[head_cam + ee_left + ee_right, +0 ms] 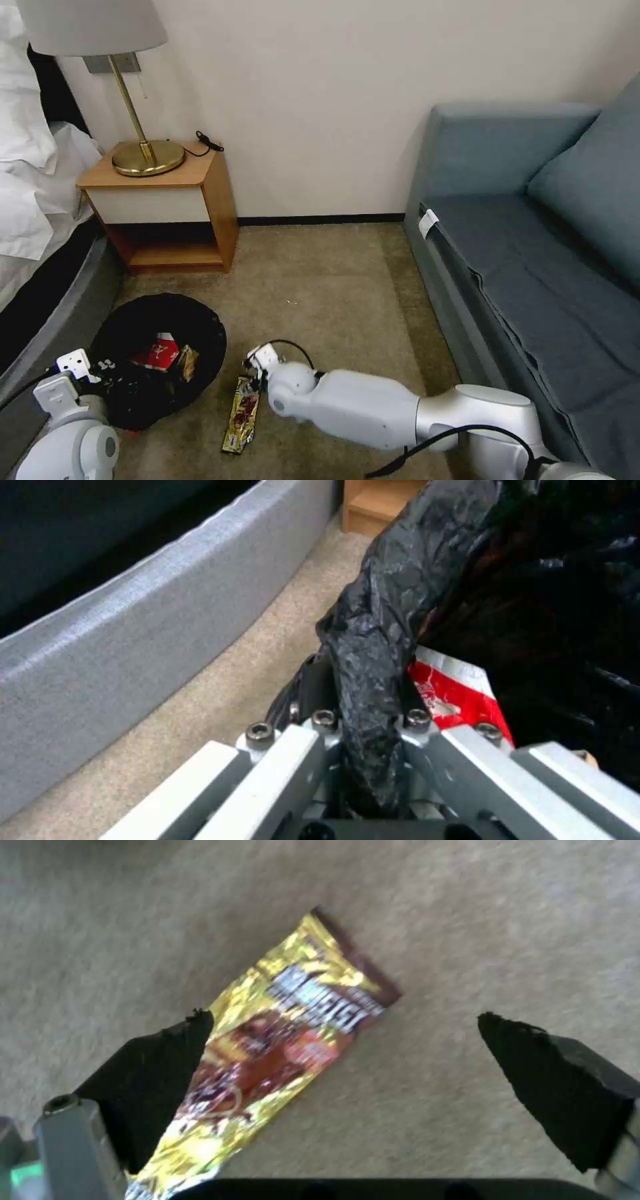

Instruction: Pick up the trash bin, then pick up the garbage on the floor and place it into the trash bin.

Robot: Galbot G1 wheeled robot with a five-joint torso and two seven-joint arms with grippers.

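left gripper (370, 740) clamping black-bagged rim of round trash bin (160, 320) | right gripper (347, 1040) reaching down, fingers spread, gold-brown foil packet (280, 1050) lying directly beneath

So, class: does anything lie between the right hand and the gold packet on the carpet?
Nothing visible does. The right hand hangs open right over the gold packet, with bare carpet around it. The bin, held at its rim by the left hand, sits beside the packet.

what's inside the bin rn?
In the bin: a red-white packet and a tan wrapper on the black liner. Anything beneath them is hidden. The gold packet lies on the carpet.
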